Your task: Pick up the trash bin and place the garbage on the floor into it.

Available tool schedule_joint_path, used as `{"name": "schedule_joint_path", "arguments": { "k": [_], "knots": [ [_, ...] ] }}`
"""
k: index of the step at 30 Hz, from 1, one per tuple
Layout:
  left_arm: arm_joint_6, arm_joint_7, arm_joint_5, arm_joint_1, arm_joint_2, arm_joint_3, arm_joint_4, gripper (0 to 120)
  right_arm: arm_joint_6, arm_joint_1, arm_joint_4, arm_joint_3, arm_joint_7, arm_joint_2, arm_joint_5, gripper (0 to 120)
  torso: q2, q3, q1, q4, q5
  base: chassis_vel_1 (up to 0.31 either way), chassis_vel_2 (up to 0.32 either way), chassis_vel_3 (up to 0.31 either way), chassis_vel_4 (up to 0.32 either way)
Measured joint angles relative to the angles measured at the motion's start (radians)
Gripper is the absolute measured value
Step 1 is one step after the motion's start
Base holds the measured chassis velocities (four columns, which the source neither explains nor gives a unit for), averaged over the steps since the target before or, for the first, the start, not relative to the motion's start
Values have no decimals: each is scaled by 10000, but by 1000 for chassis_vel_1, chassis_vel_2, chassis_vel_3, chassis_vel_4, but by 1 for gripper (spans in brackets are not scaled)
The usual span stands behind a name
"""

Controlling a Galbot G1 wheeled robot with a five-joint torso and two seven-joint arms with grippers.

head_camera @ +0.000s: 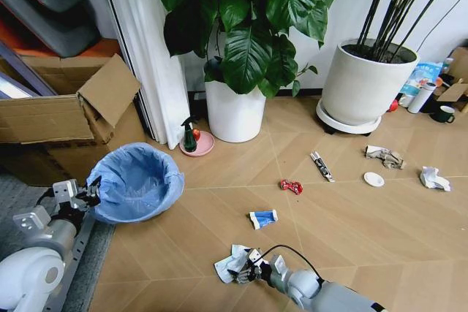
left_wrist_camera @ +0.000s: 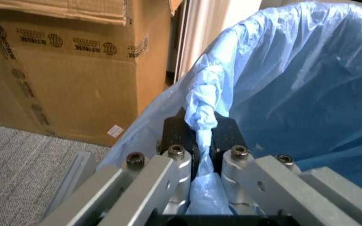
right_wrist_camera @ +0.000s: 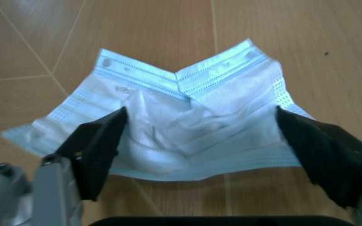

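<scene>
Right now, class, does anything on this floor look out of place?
Yes. Litter is scattered over the wood floor: a red scrap, a blue-white wrapper, a white disc, crumpled paper. A face mask lies flat between the right end effector's open fingers.

The trash bin (head_camera: 137,183) wears thin, crinkled, slightly glossy blue plastic. The floor (head_camera: 351,224) is smooth wood-look board; beside it, rough grey carpet (left_wrist_camera: 24,169). The face mask (right_wrist_camera: 181,127) seems soft pleated fabric.

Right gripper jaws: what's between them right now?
A creased light-blue face mask lies flat on the wood floor between the open jaws of the right gripper, seen in the right wrist view; the jaws have not closed on it.
</scene>
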Motion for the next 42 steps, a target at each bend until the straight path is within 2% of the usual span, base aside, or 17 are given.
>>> {"name": "schedule_joint_path", "arguments": {
  "k": [7, 8, 14, 19, 20, 22, 25, 31, 35, 39, 42],
  "knots": [
    [1, -8, -7, -8, 9, 3, 1, 1, -3, -66, 106, 102, -67, -97, 36, 65, 0, 1, 0, 1, 1, 0, 0, 0, 0],
    [1, -8, -7, -8, 9, 3, 1, 1, -3, -66, 106, 102, -67, -97, 36, 65, 0, 1, 0, 1, 1, 0, 0, 0, 0],
    [1, -9, -33, -18, 34, 7, 15, 1, -12, -101, 124, 168, -164, -87, 106, 38, 0, 2, 0, 2, 2, 0, 0, 0, 0],
    [1, -9, -34, 0, 36, 28, 23, 1, -20, -152, 154, 230, -211, -64, 195, 26, -1, 3, 1, 3, 3, 0, 0, 0, 0],
    [1, -9, -32, 3, 36, 53, 24, 1, -30, -170, 183, 250, -236, -71, 231, 18, -2, 3, 1, 3, 3, 0, 0, 0, 0],
    [1, -9, -31, 2, 35, 61, 24, 1, -32, -180, 188, 265, -247, -72, 246, 15, -2, 4, 1, 3, 3, 0, 0, 0, 0],
    [6, -6, -31, 5, 48, 76, 2, 1, -5, -233, 222, 414, -287, -53, 332, 0, -2, 4, 1, 3, 4, 0, 0, 0, 0],
    [5, 12, -31, 57, 94, 137, 0, 1, 166, -322, 707, 825, -343, -224, 368, 0, -2, 4, 1, 3, 5, 0, 0, 0, 0],
    [4, 33, -22, 134, 204, 333, -4, 1, 294, -404, 1581, 1246, -366, -678, 451, 0, -2, 3, 1, 3, 1, 0, 0, 0, 0],
    [2, 35, -51, 167, 453, 522, -17, 1, 457, -516, 2516, 1767, -377, -1042, 502, 0, -2, 3, 1, 2, 3, 0, 0, 0, 0],
    [-17, 55, -168, 253, 989, 757, 12, 1, 840, -557, 3348, 2425, -575, -1425, 503, 0, -2, 3, 1, 3, 5, 0, 0, 0, 0]
  ]
}}
